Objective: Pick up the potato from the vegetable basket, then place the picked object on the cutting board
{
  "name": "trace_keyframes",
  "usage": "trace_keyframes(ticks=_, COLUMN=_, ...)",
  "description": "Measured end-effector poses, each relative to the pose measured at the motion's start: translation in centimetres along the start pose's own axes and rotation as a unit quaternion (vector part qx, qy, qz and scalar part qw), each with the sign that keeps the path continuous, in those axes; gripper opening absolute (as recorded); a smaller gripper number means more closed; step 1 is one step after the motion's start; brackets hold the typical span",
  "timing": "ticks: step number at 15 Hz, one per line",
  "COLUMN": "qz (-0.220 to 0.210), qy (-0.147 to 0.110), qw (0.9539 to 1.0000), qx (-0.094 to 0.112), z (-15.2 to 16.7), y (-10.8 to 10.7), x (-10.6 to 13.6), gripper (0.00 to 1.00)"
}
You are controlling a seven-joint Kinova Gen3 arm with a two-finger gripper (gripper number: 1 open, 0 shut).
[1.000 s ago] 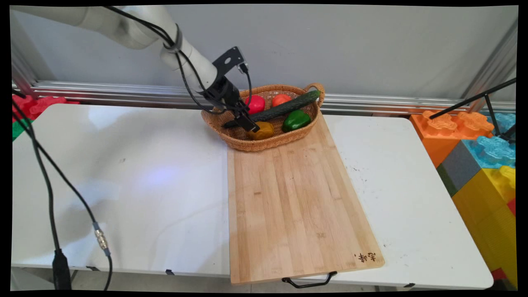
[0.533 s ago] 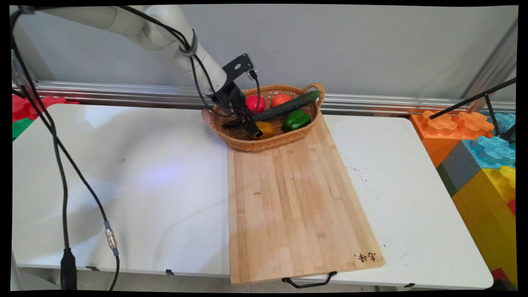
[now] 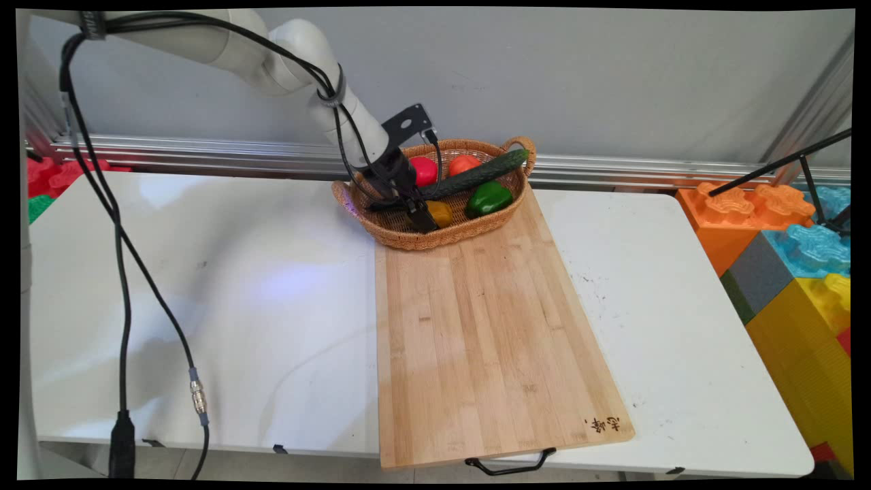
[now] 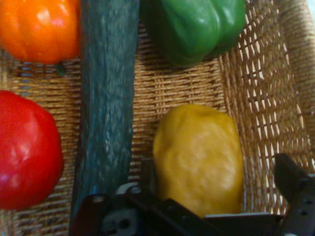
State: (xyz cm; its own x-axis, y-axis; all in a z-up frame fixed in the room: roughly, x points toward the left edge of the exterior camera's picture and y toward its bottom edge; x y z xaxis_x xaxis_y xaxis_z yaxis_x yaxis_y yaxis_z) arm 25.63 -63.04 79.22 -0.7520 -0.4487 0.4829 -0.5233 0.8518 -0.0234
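A white robot arm reaches in from the upper left, its black gripper lowered into a woven wicker basket that sits at the far end of a long bamboo cutting board on a white table.

The basket holds five pieces of produce. A yellow pepper lies at the near side of the basket, and the gripper is right on it. In the hand view the yellow pepper sits between the two black fingers, which stand spread wide on either side of it; I cannot tell whether they touch it.

A long dark green cucumber lies diagonally across the basket, its right end propped on the rim near the far right handle. In the hand view the cucumber runs just beside the yellow pepper. A green pepper rests to the right of the yellow one, near the cucumber. Behind the cucumber, at the far side, sit a red pepper and an orange-red pepper, side by side.

The cutting board has a black handle at its near end. Large coloured toy blocks stand off the table's right side.
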Motion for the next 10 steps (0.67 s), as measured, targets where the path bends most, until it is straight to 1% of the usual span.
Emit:
trace_keyframes(ticks=1, qz=0.001, qy=0.001, qw=1.0, qx=0.0, z=0.25, y=0.01, x=0.1, gripper=0.0)
trace_keyframes(ticks=6, qz=0.006, qy=0.008, qw=1.0, qx=0.0, z=0.88, y=0.03, x=0.53, gripper=0.0)
trace_keyframes(ticks=9, qz=0.009, qy=0.016, qw=0.9998, qx=0.002, z=0.49, y=0.0, x=0.72, gripper=0.0)
trace_keyframes(ticks=10, qz=0.009, qy=0.023, qw=0.9997, qx=0.002, z=0.06, y=0.07, x=0.84, gripper=0.0)
